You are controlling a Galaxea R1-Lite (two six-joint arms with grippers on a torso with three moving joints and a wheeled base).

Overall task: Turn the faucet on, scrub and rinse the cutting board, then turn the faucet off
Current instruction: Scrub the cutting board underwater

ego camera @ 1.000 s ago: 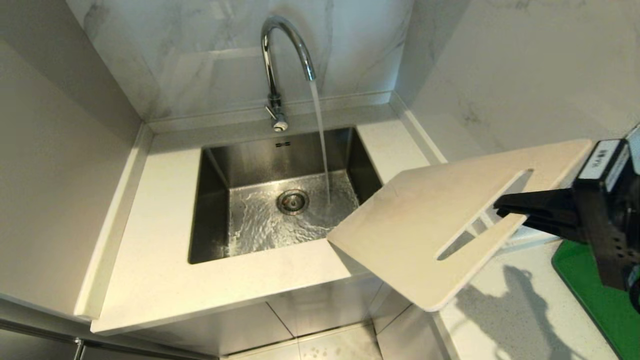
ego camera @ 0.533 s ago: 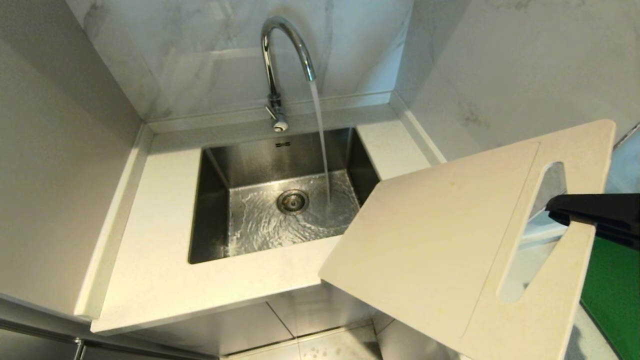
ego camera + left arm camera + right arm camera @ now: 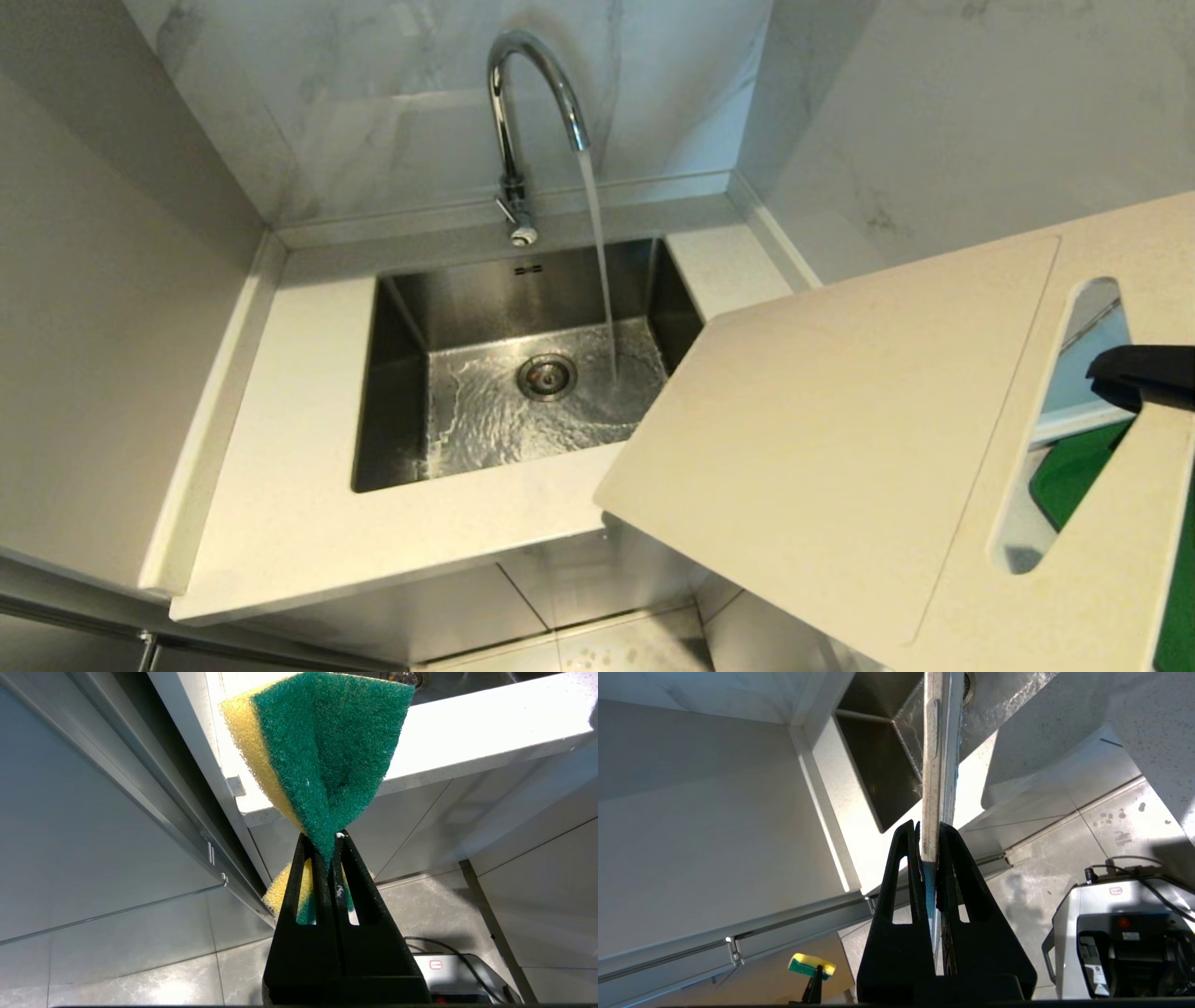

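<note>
1. The right gripper reaches in from the right of the head view, low and close to the camera. Its black tapered fingers are pressed flat onto the cutting board at the handle slot, pinching it.
2. The cutting board is a broad, smooth, cream-white plastic slab with rounded corners and a long tapered slot. It hangs tilted in the air above the bench's front right corner, its far corner just over the sink's near right rim. In the right wrist view it shows edge-on as a thin pale strip.
3. The left gripper is held in front of the cabinet, above the height of the bench top. Its fingers squeeze a sponge, coarse green on one face and yellow foam on the other, folded by the grip.
4. Further off, the square brushed-steel sink holds rippling water around a round drain.
5. Behind it the chrome gooseneck faucet runs a steady stream; its lever looks tilted, though that is hard to judge.
</note>
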